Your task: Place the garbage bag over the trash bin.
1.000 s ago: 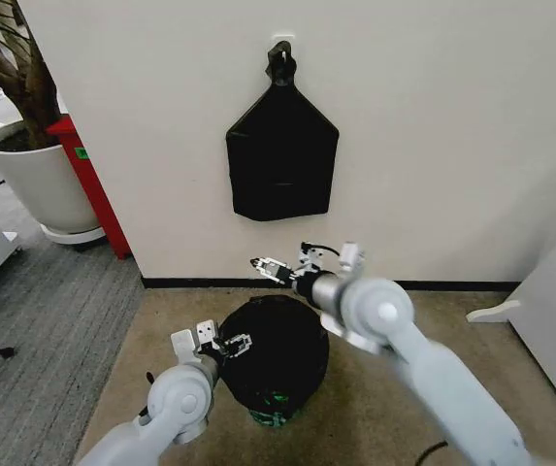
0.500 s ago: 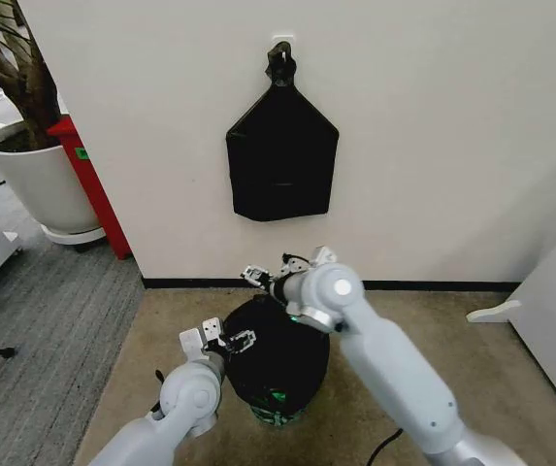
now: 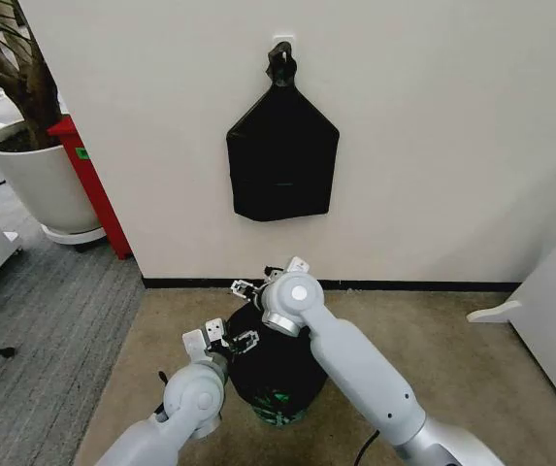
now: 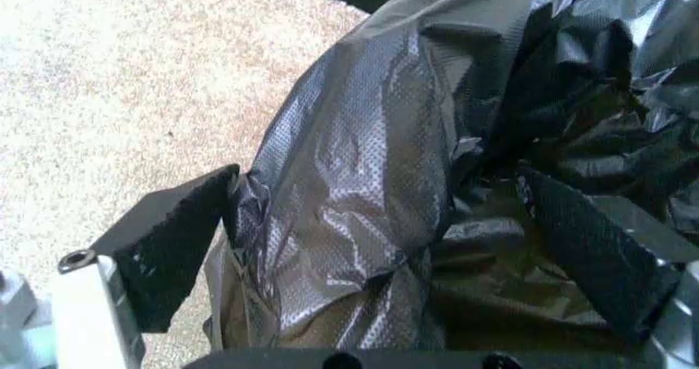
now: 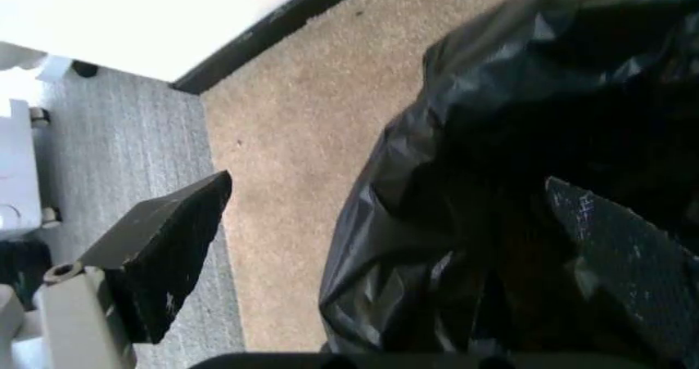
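The glossy black garbage bag [image 3: 279, 354] is draped over the trash bin [image 3: 276, 412], of which only the base with green print shows. My left gripper [image 3: 231, 340] is at the bag's near-left side, open, its jaws straddling a crinkled fold of the garbage bag [image 4: 372, 189]. In the left wrist view the left gripper [image 4: 382, 238] has the fold between its wide-spread pads without pinching it. My right gripper [image 3: 248, 288] hangs open over the bag's far-left edge. In its own view the right gripper [image 5: 404, 238] spans the edge of the garbage bag [image 5: 513, 181] above the carpet.
A flat black bundle [image 3: 281, 160] hangs from a wall hook above the bin. A large white plant pot [image 3: 37, 180] and a red panel [image 3: 91, 189] stand at the left, white furniture [image 3: 549, 311] at the right. Beige carpet [image 3: 433, 340] surrounds the bin.
My right arm has swung left, carrying its gripper from behind the bin to the bag's far-left edge. The left gripper has edged slightly right along the bag.
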You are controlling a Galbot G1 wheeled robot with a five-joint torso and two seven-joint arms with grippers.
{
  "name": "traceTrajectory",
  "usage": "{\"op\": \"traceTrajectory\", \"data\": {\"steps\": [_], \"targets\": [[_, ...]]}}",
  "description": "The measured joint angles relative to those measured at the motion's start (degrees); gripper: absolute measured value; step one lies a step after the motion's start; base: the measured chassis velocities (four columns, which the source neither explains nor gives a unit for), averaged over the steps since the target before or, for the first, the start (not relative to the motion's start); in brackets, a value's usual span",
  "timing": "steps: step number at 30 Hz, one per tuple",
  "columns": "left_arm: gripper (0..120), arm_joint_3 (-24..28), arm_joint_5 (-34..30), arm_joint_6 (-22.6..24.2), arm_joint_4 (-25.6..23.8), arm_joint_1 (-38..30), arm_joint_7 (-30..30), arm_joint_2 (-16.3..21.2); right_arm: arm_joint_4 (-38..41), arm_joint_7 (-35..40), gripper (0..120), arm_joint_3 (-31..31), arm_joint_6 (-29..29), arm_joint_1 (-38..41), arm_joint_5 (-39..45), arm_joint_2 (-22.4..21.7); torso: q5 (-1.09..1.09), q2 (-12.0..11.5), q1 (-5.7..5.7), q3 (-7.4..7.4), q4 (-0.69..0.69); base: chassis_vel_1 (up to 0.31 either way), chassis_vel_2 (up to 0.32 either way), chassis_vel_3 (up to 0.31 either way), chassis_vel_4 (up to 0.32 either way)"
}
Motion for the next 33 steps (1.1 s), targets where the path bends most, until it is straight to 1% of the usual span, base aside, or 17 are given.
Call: {"op": "traceTrajectory", "data": {"steps": [4, 8, 14, 33], "targets": [[100, -0.01, 0.5, 0.01, 0.16, 0.01, 0.28, -0.29, -1.17, -0.31, 100, -0.53, -0.48, -0.17, -0.62, 0.12, 0.0, 0.0, 0.0, 0.0, 0.0, 0.0, 0.0, 0.0, 0.0], [100, -0.22, 1.08, 0.0, 0.13, 0.33, 0.52, -0.9, -4.21, -2.43, 100, -0.95, -1.9, -0.26, -2.44, 0.08, 0.0, 0.0, 0.0, 0.01, 0.0, 0.0, 0.0, 0.0, 0.0], [100, -0.57, 1.12, -0.14, -0.37, 0.57, 0.78, -0.44, -6.24, -3.78, 100, -0.94, -2.62, 0.23, -3.71, -0.13, -0.01, 0.0, 0.0, 0.01, -0.02, 0.0, 0.0, 0.0, 0.0], [100, -1.16, 1.7, -1.4, -1.13, 0.88, 2.81, -0.23, -10.1, -6.89, 100, -1.31, -2.95, -0.3, -7.02, -0.35, -0.01, 0.0, 0.0, 0.01, 0.0, 0.0, 0.0, 0.0, 0.0]]}}
